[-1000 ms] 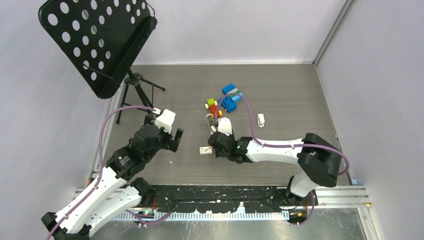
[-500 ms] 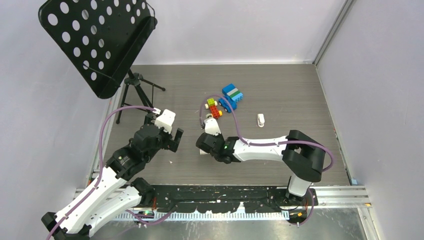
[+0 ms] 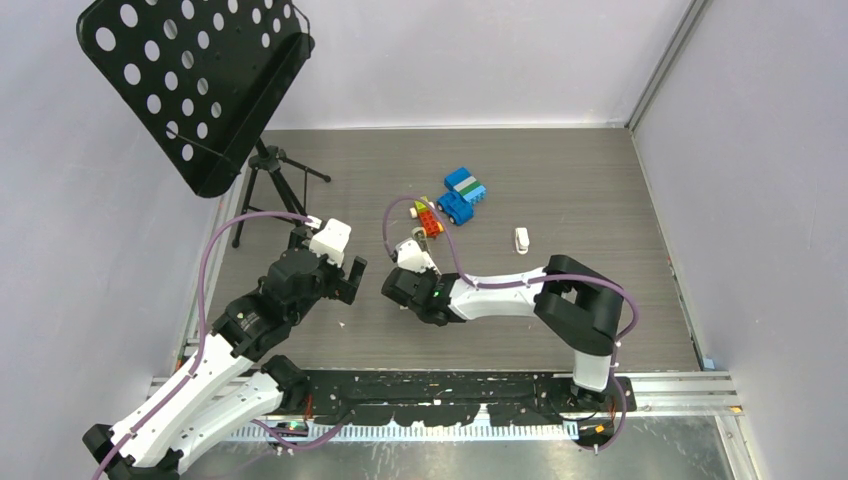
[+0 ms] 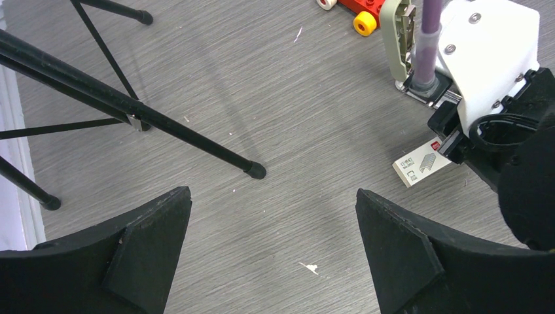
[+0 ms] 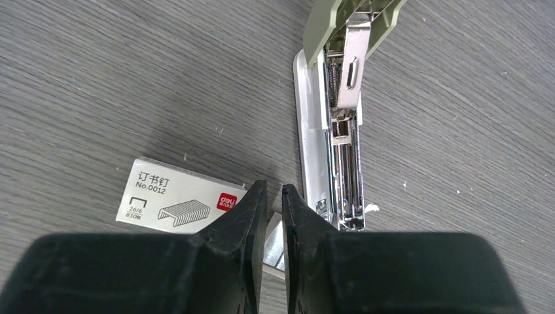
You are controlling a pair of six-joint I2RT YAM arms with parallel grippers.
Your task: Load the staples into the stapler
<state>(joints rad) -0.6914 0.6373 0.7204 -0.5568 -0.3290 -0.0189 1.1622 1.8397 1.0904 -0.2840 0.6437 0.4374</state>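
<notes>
Right end effector (image 5: 275,190), low over the middle of the tabletop (image 5: 98,78) beside the opened stapler (image 5: 330,150) and the staple box (image 5: 173,199), has its fingers pressed together. It is not yet holding the staples (image 5: 275,243), a silvery strip lying between those two. Lift the strip level, line it up with the stapler's bare channel, and lower it in squarely, since a tilted strip would likely snag or snap.

Both the left arm (image 3: 215,375) and the right arm (image 3: 500,297) wear white shells between bulky black joints, each trailing a purple cable (image 3: 215,250), with a screw-studded white wrist block (image 4: 487,59) and matte black wedge-shaped jaws.
</notes>
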